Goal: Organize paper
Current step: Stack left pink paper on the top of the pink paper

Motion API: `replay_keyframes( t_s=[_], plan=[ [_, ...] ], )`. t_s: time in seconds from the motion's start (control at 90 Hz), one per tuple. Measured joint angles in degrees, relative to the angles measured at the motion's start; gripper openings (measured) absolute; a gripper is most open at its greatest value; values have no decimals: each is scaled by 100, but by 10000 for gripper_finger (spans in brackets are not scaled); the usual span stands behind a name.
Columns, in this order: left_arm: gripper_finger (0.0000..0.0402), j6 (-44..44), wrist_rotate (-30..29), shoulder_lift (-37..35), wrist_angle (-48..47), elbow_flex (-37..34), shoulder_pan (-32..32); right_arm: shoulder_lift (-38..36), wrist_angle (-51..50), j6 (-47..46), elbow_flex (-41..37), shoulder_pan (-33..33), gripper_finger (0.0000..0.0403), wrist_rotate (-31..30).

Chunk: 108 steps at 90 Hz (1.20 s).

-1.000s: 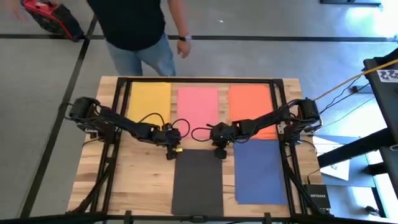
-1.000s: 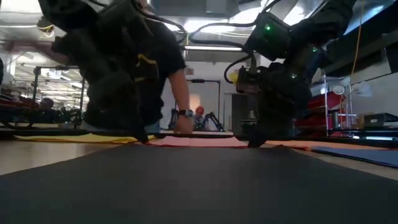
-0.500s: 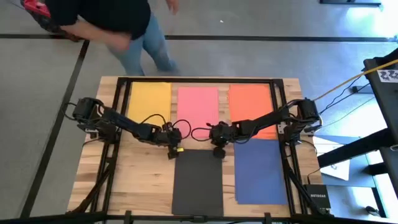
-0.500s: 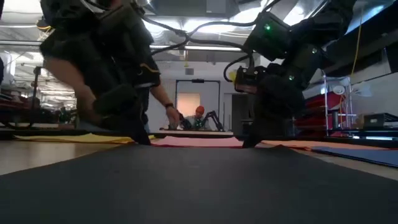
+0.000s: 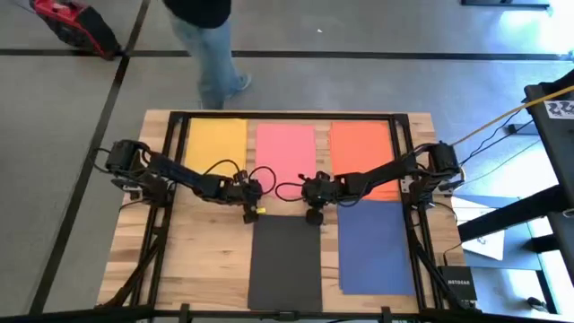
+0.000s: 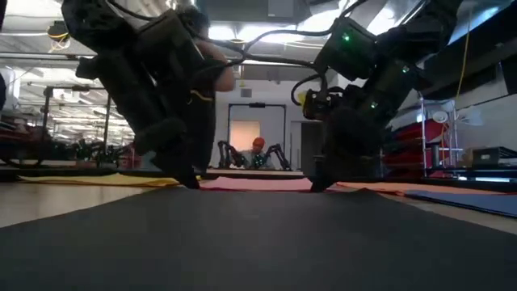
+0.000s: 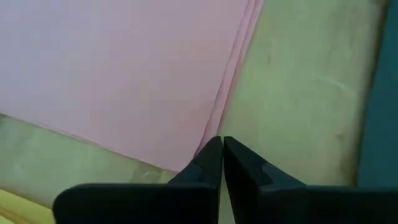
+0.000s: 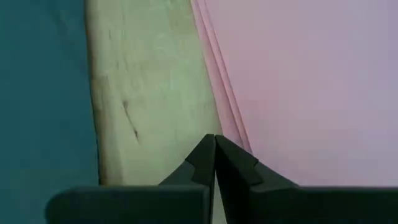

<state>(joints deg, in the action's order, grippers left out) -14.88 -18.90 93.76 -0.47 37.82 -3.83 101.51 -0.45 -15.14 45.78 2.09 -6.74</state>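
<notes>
Paper sheets lie in two rows on the wooden table (image 5: 206, 260).
Yellow sheet (image 5: 215, 142), pink sheet (image 5: 285, 152) and orange sheet (image 5: 360, 148) fill the upper row; black sheet (image 5: 285, 262) and dark blue sheet (image 5: 375, 244) sit lower centre and right. Left gripper (image 5: 250, 215) and right gripper (image 5: 313, 216), fingers pressed together, touch down at the pink sheet's lower corners.

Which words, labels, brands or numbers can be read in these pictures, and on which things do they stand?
"NETGEAR": on the small black box beside the table's right near corner; faint, so only probably this.
Black-and-white patterned marker at the right edge: a pattern, no letters.
Flat coloured paper sheets: no print visible.
Nothing else is readable.
</notes>
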Motion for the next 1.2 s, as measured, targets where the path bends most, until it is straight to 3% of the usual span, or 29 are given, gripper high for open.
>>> replay_keyframes(
  t_s=[1.2],
  plan=[
    [0, 182, -168, 9, -15, -7, 421, -2, 20, -2, -2, -190, 0, -367]
  ],
)
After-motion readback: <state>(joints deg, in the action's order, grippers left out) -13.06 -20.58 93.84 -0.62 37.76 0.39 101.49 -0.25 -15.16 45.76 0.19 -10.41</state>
